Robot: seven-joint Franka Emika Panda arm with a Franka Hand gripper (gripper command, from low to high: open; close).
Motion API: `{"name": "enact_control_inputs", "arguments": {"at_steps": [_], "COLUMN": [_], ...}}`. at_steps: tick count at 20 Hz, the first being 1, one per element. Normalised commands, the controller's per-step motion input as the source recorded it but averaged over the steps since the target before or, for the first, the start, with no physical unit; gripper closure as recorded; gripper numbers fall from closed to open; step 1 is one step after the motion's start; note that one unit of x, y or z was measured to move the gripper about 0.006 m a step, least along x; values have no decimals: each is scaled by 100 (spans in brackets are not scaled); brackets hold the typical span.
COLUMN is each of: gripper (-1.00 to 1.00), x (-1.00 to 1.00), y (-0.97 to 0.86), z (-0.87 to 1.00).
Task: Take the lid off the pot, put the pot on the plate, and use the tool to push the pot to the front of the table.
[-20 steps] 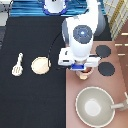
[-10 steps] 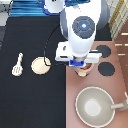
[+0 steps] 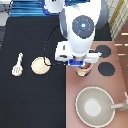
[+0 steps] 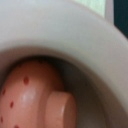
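Working across the exterior view from its left, you will find the tool (image 3: 18, 64) lying flat on the black table (image 3: 30, 100), head toward the view's bottom and handle angled up toward the top, untouched and apart from everything else. Just to its right, near but not touching, sits the plate (image 3: 40, 65), bare, with nothing on it. Further right, past the table's edge, begins the brownish-pink stove panel (image 3: 120, 85). The gripper (image 3: 83, 66) hangs over the panel's left part, at the pot (image 3: 83, 71), of which you see only a small pinkish patch below the arm's white body. So the pot lies well to the right of the tool, with the plate between them, and it is over at the stove, not on the plate. You cannot tell whether the gripper is open or closed. In the wrist view, something speckled and pinkish inside the open pot fills the lower part from very close, under a pale curved rim; whether it touches the hand you cannot tell. Two black burners (image 3: 103, 50) show to the right of the arm. The large grey pan (image 3: 96, 106) sits at the view's bottom right, handle pointing right.
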Motion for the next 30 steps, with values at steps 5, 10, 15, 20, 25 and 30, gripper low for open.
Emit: {"name": "enact_control_inputs", "arguments": {"at_steps": [5, 10, 15, 20, 25, 30], "gripper": [100, 100, 100, 100, 100, 100], "x": [-41, -41, -40, -40, -41, -44], "y": [-72, -72, -73, -72, -64, -55], "z": [37, 37, 38, 36, 25, 15]}}
